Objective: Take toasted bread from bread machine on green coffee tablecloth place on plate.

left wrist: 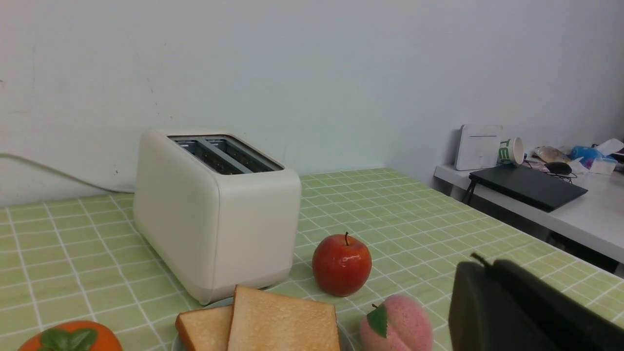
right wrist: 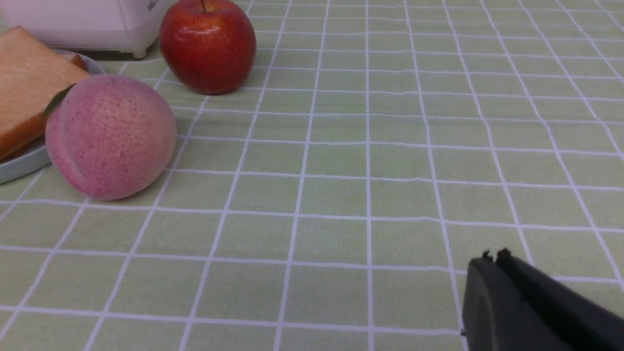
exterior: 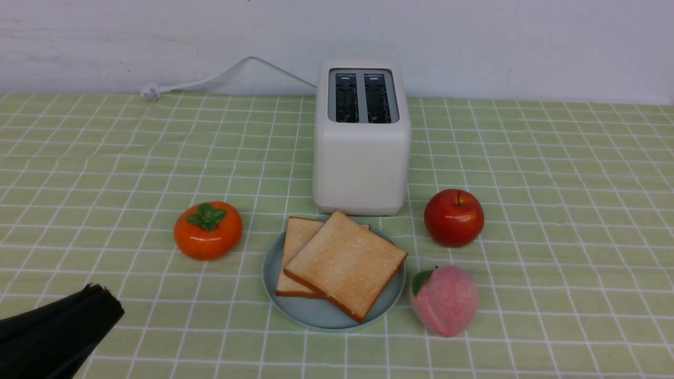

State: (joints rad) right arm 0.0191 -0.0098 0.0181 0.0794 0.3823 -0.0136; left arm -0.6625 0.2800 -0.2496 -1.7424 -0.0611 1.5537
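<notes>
Both slices of toasted bread (exterior: 345,263) lie overlapping on the plate (exterior: 321,316), low in the centre of the front view, just in front of the bread machine (exterior: 362,139) — its two slots stand empty. All rest on the green coffee tablecloth (exterior: 553,210). An apple (exterior: 454,218) and a peach (exterior: 445,300) sit right of the plate, a persimmon (exterior: 208,230) left of it. The left gripper (exterior: 100,300) shows at the lower left corner, fingers pressed together and holding nothing. The right gripper (right wrist: 492,265) — seen only in its wrist view — is likewise pressed together, empty.
</notes>
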